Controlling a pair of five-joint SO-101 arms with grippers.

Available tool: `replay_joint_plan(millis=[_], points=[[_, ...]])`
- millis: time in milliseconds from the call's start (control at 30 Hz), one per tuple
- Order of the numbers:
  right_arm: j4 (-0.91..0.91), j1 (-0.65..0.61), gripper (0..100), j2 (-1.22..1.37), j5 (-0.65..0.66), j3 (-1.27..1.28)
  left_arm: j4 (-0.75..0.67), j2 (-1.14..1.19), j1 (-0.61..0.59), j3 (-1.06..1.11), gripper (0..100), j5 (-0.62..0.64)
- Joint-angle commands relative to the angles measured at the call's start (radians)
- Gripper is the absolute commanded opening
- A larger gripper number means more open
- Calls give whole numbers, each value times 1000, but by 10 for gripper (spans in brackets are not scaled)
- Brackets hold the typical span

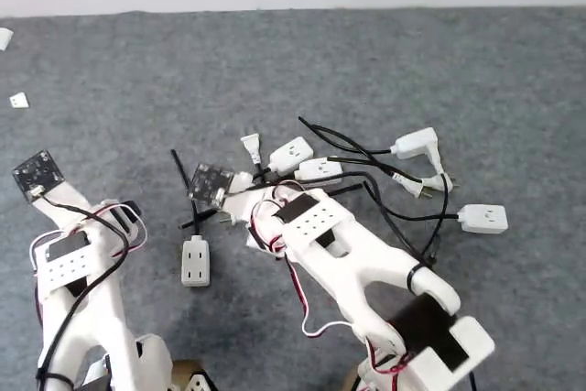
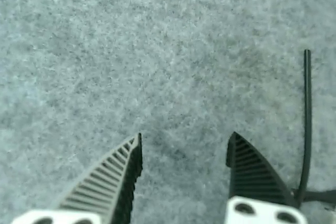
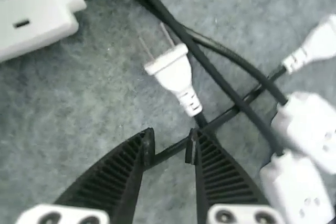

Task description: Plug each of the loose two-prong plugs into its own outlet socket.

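Straddling a thin black cord [image 3: 170, 151] just behind a white two-prong plug [image 3: 170, 69]: right gripper [image 3: 169, 144], narrowly parted | left gripper [image 2: 185, 142]: spread wide over grey felt mat [image 2: 157, 51].

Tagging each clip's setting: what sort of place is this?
Probably a lab or workshop bench for robot practice: a grey felt-like mat, two white robot arms side by side, and loose plugs and outlet sockets on black cords.

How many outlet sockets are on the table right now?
5. One socket lies alone left of the right arm; two sit side by side beyond its tip; two at the right. The arm may hide more.
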Motion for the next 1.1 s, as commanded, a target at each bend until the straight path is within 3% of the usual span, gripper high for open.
replay_joint_plan(millis=[0, 167, 533, 700, 767, 900, 1067], points=[[-15, 10, 114, 19, 58, -94, -25, 2, -3, -42, 244, 8], [-10, 25, 114, 151, 132, -189, -25, 2, -3, -42, 244, 6], [36, 53, 113, 257, 132, -295, -25, 2, -2, -42, 244, 6], [44, 56, 2, 268, 127, -310, -25, 2, -2, -42, 244, 6], [44, 58, 20, 268, 126, -308, -25, 2, -2, -42, 244, 6], [62, 59, 9, 259, 51, -305, -25, 2, -2, -42, 243, 5], [265, 58, 9, 159, -78, -336, -25, 2, -2, -42, 243, 5]])
